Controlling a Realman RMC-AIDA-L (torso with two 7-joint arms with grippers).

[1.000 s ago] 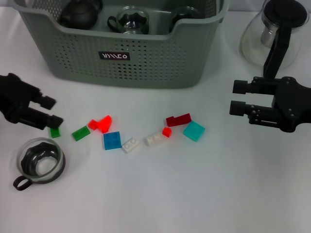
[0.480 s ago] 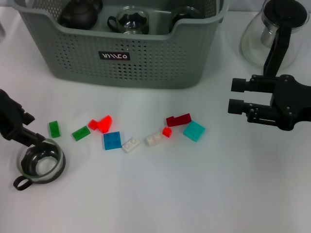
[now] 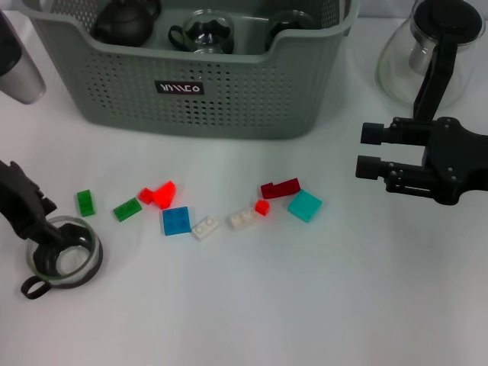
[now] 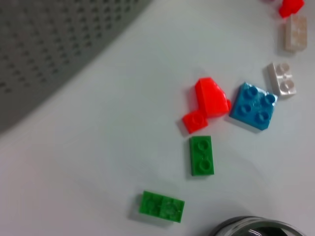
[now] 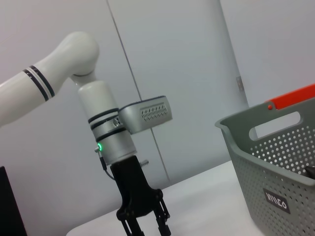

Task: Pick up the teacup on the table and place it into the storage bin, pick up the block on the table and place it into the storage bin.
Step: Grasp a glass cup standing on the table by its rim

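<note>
Now left tool (image 3: 47,232) reaches into teacup (image 3: 62,255).

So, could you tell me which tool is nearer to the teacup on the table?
Left. The left tool is at the teacup, one finger reaching over its rim. The right tool hovers far across the table, beyond the blocks.

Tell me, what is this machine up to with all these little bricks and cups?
It is tidying the table into the bin. The left gripper is down at the rim of the glass teacup, apparently about to grasp it. The right gripper hangs idle near the teapot. The blocks lie scattered on the table, none picked up yet.
</note>
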